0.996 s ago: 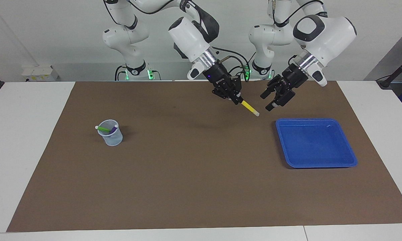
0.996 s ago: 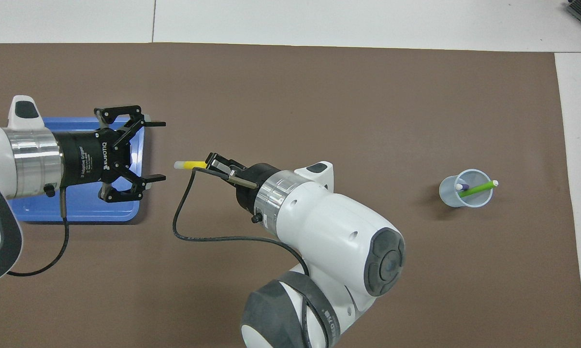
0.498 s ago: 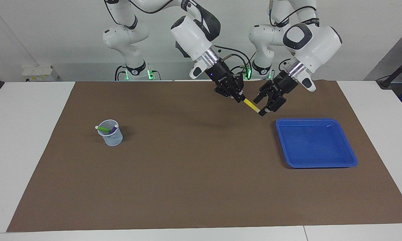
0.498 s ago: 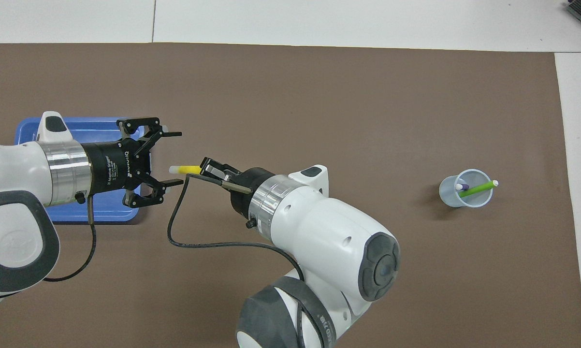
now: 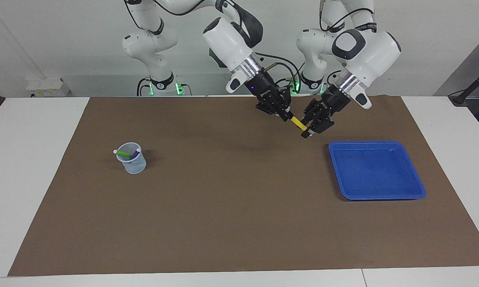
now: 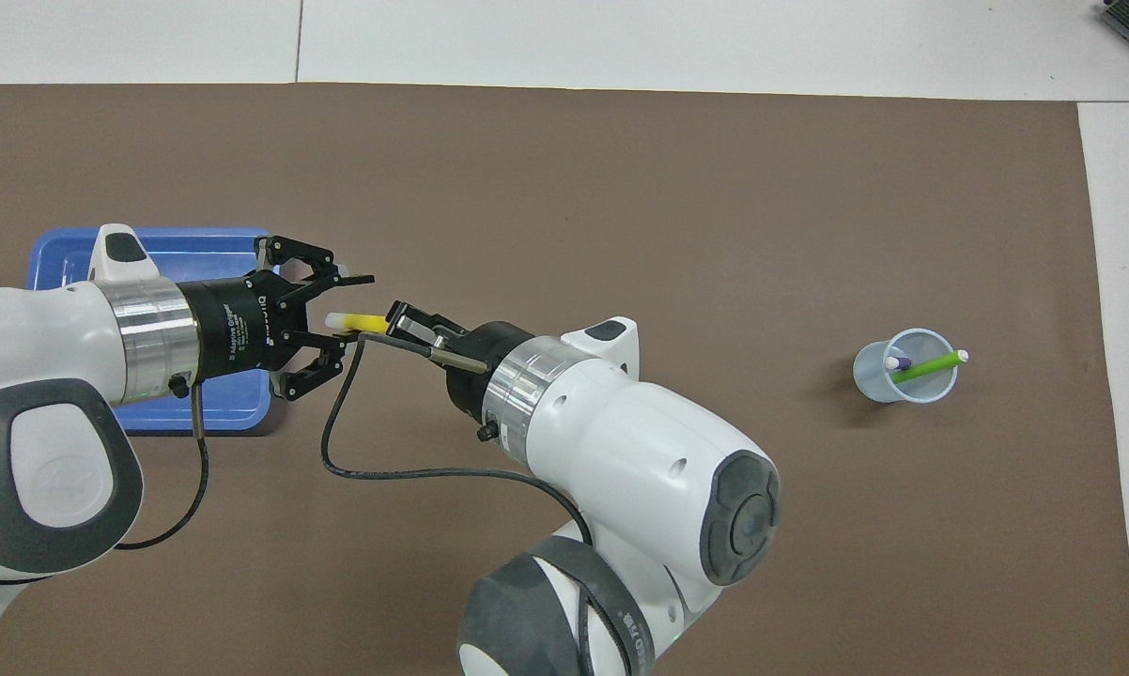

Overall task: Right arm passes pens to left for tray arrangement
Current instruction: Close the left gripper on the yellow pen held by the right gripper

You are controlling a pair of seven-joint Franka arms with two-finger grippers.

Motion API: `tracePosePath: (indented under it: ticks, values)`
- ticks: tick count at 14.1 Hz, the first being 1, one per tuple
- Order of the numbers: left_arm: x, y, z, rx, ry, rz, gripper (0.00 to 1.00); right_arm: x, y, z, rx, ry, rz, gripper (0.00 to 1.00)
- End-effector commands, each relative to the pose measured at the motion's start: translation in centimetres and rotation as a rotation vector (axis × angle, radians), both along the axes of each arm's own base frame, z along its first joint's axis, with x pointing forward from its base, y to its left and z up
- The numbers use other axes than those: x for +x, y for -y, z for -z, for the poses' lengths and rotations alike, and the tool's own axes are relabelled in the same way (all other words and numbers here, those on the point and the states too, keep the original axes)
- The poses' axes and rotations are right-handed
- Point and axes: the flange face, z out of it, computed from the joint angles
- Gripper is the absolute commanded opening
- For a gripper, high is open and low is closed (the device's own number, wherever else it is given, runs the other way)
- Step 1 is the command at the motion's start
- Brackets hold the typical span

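**Inspector:** Begin at the right arm's end of the table.

**Assistant:** A pale cup (image 5: 132,159) stands on the brown mat (image 5: 223,207), well apart from everything else. The green pen (image 5: 124,153) and purple pen (image 5: 135,154) lean inside it, untouched.

**Inspector:** And mid-table?

**Assistant:** The right gripper (image 5: 284,114) hangs over the mat, clamped on the yellow pen (image 5: 299,124), which points down toward the tray. The left gripper (image 5: 309,129) meets it there. Its fingers (image 6: 363,279) are spread on either side of the pen's pale end and are not closed on it.

**Inspector:** The tray?

**Assistant:** The blue tray (image 5: 375,171) lies at the left arm's end with nothing in it.

**Inspector:** Which step is this?

**Assistant:** In my judgement, the first handover, just before the take. The left gripper should close on the pen, and only then should the right let go. The left then carries it over to the tray.

**Inspector:** What is uncertain?

**Assistant:** I cannot confirm whether either left finger is touching the pen. From across the table, the left gripper covers the pen's tip. From overhead, the left arm hides much of the tray. The lower parts of the two pens are hard to make out inside the cup.
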Motion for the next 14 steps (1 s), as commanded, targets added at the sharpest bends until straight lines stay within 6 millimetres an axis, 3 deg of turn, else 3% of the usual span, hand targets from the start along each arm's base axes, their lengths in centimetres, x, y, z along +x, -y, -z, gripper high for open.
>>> tracePosePath:
  ticks: [1,2,6,8,11,12,13,14]
  values:
    - [-0.86,-0.14,-0.16,-0.012,0.007,-0.024,0.43,0.16,-0.13,-0.17,0.027,-0.022,0.012,0.00]
    - [-0.90,-0.13,-0.15,-0.009,0.010,-0.006,0.20,0.16,-0.13,-0.17,0.027,-0.023,0.013,0.00]
    - [-0.93,-0.12,-0.33,-0.010,0.004,0.014,0.18,0.10,-0.19,-0.16,0.028,-0.024,0.012,0.00]
    - [-0.96,-0.09,-0.29,-0.008,0.001,0.018,0.00,0.18,-0.12,-0.24,0.030,-0.023,0.013,0.00]
    - [-1.08,-0.33,-0.30,-0.008,-0.018,0.038,0.00,0.15,-0.14,-0.11,0.026,-0.028,0.011,0.00]
    - [-1.17,-0.42,-0.32,-0.010,-0.024,0.051,0.00,0.23,-0.07,-0.18,0.028,-0.027,0.013,0.26]
    - [-1.21,-0.65,-0.41,-0.012,-0.026,0.067,0.00,0.15,-0.09,-0.23,0.032,-0.028,0.015,0.76]
    - [-1.16,-1.01,-0.39,-0.011,-0.030,0.070,0.00,0.13,-0.05,-0.31,0.037,-0.031,0.018,1.00]
